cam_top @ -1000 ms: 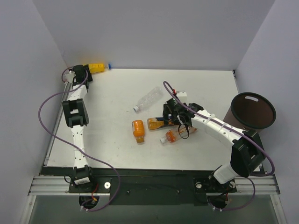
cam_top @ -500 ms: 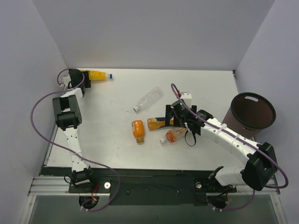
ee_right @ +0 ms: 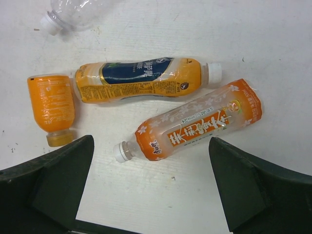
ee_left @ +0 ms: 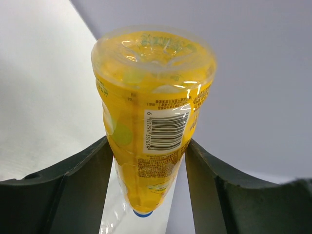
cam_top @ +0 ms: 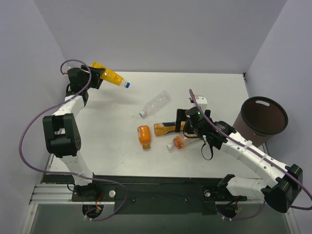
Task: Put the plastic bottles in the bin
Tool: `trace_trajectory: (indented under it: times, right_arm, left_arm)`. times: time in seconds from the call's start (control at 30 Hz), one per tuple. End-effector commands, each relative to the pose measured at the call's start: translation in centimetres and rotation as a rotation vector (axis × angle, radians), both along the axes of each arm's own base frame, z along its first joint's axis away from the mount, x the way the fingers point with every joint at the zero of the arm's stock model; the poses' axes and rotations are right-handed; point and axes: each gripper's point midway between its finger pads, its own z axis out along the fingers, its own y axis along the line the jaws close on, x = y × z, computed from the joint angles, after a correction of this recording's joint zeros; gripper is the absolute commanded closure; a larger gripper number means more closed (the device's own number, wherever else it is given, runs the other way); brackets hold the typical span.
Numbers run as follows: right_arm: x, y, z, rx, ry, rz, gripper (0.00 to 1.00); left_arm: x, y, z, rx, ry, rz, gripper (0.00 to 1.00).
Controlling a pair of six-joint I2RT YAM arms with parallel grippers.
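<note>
My left gripper (cam_top: 99,74) is shut on the yellow bottle with a blue cap (cam_top: 111,76) and holds it off the table at the back left, cap pointing right and down. The left wrist view shows the bottle (ee_left: 151,112) between my fingers. My right gripper (cam_top: 187,130) is open above the table's middle. Below it lie an orange flower-labelled bottle (ee_right: 195,122), a dark-labelled orange bottle (ee_right: 141,78) and a short orange bottle (ee_right: 51,107). The clear bottle (cam_top: 155,103) lies further back. The dark brown bin (cam_top: 243,113) stands at the right edge.
Grey walls enclose the table at the back and on both sides. Purple cables loop off both arms. The black mounting rail runs along the near edge.
My left gripper has lifted the yellow bottle out of the back-left corner and swung it right. My right gripper has drawn back to the right, still open above the orange bottles.
</note>
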Motion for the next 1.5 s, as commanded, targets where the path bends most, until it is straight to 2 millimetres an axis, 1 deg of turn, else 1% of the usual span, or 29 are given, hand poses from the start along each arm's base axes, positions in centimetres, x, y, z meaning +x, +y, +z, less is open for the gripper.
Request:
trace_trajectory:
  times: [0.0, 0.03, 0.07, 0.1, 0.13, 0.17, 0.2, 0.23, 0.27, 0.3, 0.33, 0.37, 0.4, 0.43, 0.47, 0.5, 0.53, 0.57, 0.6, 0.63, 0.7, 0.77, 0.8, 0.87, 0.93, 1.1, 1.27, 1.33, 1.47]
  right_arm:
    - [-0.3, -1.4, 2.9, -0.003, -0.08, -0.03, 0.02]
    - [-0.3, -1.7, 3.4, -0.002, -0.095, -0.036, 0.02]
    - [-0.3, -2.2, 4.2, -0.003, -0.123, -0.054, 0.02]
    - [-0.2, -2.5, 4.6, -0.011, -0.136, -0.056, 0.02]
    - [-0.1, -2.7, 5.2, -0.012, -0.15, -0.061, 0.02]
    - [-0.1, -2.8, 5.4, -0.024, -0.156, -0.056, 0.02]
    - [0.1, -2.6, 6.0, -0.026, -0.163, -0.047, 0.02]
    - [0.1, -2.3, 6.3, -0.016, -0.163, -0.036, 0.02]
    - [0.4, -1.9, 6.7, -0.013, -0.164, -0.026, 0.02]
    - [0.4, -1.3, 7.4, 0.009, -0.167, -0.01, 0.02]
    - [0.6, -0.8, 7.2, 0.008, -0.155, 0.006, 0.02]
    - [0.6, 0.1, 7.6, 0.031, -0.147, 0.036, 0.02]
    - [0.8, 0.7, 7.4, 0.03, -0.135, 0.052, 0.02]
    - [0.8, 1.6, 7.5, 0.051, -0.126, 0.084, 0.02]
    - [0.9, 2.5, 7.0, 0.047, -0.111, 0.108, 0.02]
    - [0.8, 3.7, 7.2, 0.087, -0.098, 0.148, 0.02]
    - [1.0, 4.6, 6.6, 0.104, -0.073, 0.157, 0.02]
    - [0.9, 5.7, 6.9, 0.136, -0.068, 0.187, 0.02]
    - [1.0, 6.4, 6.4, 0.147, -0.05, 0.198, 0.02]
    - [1.0, 7.3, 6.4, 0.167, -0.048, 0.218, 0.02]
    - [0.9, 8.3, 6.5, 0.209, -0.047, 0.242, 0.02]
    - [0.6, 9.3, 6.2, 0.249, -0.036, 0.277, 0.02]
    - [0.0, 10.1, 6.1, 0.276, -0.016, 0.317, 0.02]
    - [-0.6, 11.5, 5.6, 0.32, 0.021, 0.359, 0.02]
    - [-0.8, 12.4, 4.8, 0.336, 0.043, 0.373, 0.02]
    - [-0.6, 13.4, 3.7, 0.366, 0.071, 0.363, 0.02]
    - [0.0, 12.7, 2.0, 0.295, 0.102, 0.32, 0.02]
    - [0.2, 12.6, 1.7, 0.279, 0.101, 0.315, 0.02]
    - [0.5, 13.1, 1.4, 0.271, 0.113, 0.327, 0.06]
  left_arm:
    - [-5.2, -7.5, 6.4, 0.225, -0.118, -0.298, 0.39]
    - [-6.4, -9.4, 5.9, 0.254, -0.108, -0.378, 0.39]
    - [-7.7, -11.7, 6.4, 0.274, -0.12, -0.437, 0.4]
    - [-8.9, -12.4, 5.7, 0.309, -0.103, -0.484, 0.4]
    - [-10.0, -14.1, 6.2, 0.332, -0.124, -0.527, 0.4]
    - [-11.4, -14.8, 4.8, 0.355, -0.077, -0.572, 0.4]
    - [-12.8, -15.9, 4.4, 0.377, -0.07, -0.617, 0.39]
    - [-13.7, -17.0, 4.5, 0.374, -0.079, -0.662, 0.4]
    - [-15.0, -18.5, 3.9, 0.375, -0.069, -0.719, 0.4]
    - [-15.9, -19.3, 4.1, 0.363, -0.082, -0.76, 0.4]
    - [-17.1, -20.7, 3.5, 0.359, -0.077, -0.811, 0.4]
    - [-17.9, -21.3, 3.4, 0.356, -0.077, -0.835, 0.41]
    - [-19.1, -22.7, 3.0, 0.354, -0.077, -0.883, 0.41]
    - [-19.7, -23.4, 3.0, 0.352, -0.081, -0.904, 0.41]
    - [-20.9, -24.8, 2.7, 0.341, -0.082, -0.945, 0.41]
    - [-21.8, -25.9, 2.9, 0.333, -0.093, -0.974, 0.41]
    - [-22.2, -26.3, 2.7, 0.315, -0.094, -0.979, 0.41]
    - [-23.0, -26.9, 2.9, 0.299, -0.101, -0.994, 0.41]
    - [-23.5, -27.4, 2.9, 0.263, -0.117, -1.003, 0.41]
    - [-24.1, -27.5, 2.9, 0.248, -0.113, -1.011, 0.41]
    - [-24.5, -27.5, 3.4, 0.225, -0.155, -1.009, 0.41]
    - [-24.6, -27.2, 3.5, 0.234, -0.16, -1.0, 0.42]
    - [-24.7, -27.3, 3.5, 0.234, -0.16, -1.001, 0.42]
    - [-24.8, -27.6, 3.5, 0.22, -0.164, -1.022, 0.42]
    - [-24.9, -28.0, 3.5, 0.2, -0.164, -1.036, 0.42]
    - [-24.9, -28.3, 3.5, 0.177, -0.169, -1.036, 0.42]
    - [-25.0, -28.4, 3.6, 0.186, -0.164, -1.04, 0.43]
    - [-25.0, -28.5, 3.6, 0.185, -0.165, -1.043, 0.43]
    - [-25.2, -28.6, 3.3, 0.181, -0.155, -1.052, 0.44]
